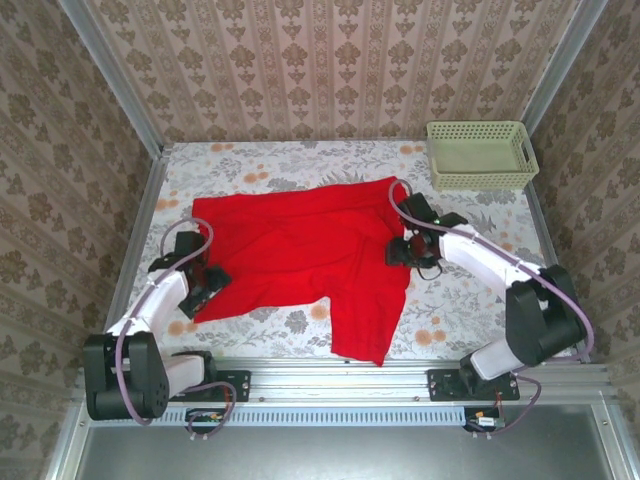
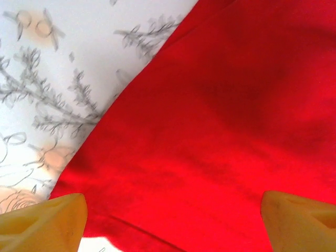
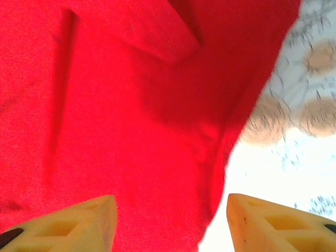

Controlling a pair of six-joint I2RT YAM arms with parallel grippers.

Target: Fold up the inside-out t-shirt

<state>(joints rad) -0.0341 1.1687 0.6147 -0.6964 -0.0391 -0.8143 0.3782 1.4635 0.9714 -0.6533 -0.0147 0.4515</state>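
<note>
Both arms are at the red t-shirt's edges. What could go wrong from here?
1. The left pincer and right pincer stand open right at the t-shirt's edges; closing may catch one layer only, or miss.
2. It is creased near the right pincer, so a fold could turn out uneven.
3. One flap reaches near the table's front rail and might slip off if dragged.

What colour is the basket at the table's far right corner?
Pale green; the basket shows best in the top external view.

L claw (image 2: 173,223) spread wide, pointing down; R claw (image 3: 170,220) spread, also down.
</note>
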